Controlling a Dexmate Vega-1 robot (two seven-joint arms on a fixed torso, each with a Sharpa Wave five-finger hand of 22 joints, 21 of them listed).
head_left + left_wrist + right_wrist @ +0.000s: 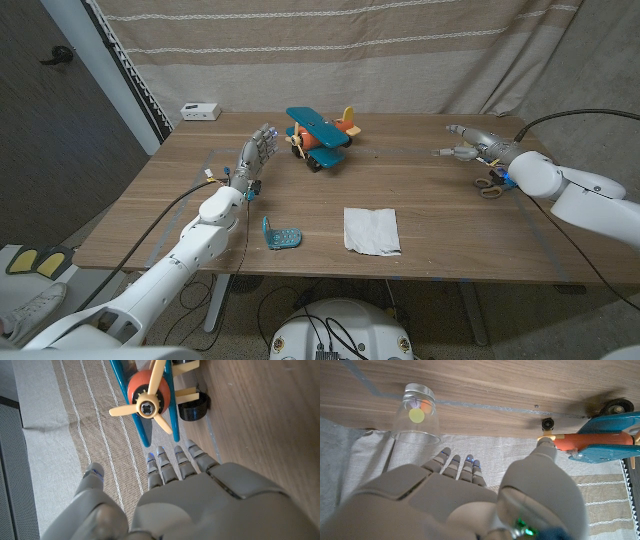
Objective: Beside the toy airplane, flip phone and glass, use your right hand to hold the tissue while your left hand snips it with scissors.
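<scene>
The white tissue (371, 230) lies flat near the table's front edge, right of the small blue flip phone (281, 236). At the back middle stands the blue and orange toy airplane (320, 138) (147, 402) (600, 440). My left hand (258, 150) (190, 495) is open just left of the airplane, fingers apart and holding nothing. Far to the right, my right hand (475, 143) (470, 500) is open too, close to the clear glass (444, 152) (416, 412). Brown-handled scissors (490, 186) lie on the table beside my right wrist, partly hidden by it.
A small white box (200, 111) sits at the table's (150, 215) back left corner. A striped curtain (400, 50) hangs behind the table. Cables run along my left forearm.
</scene>
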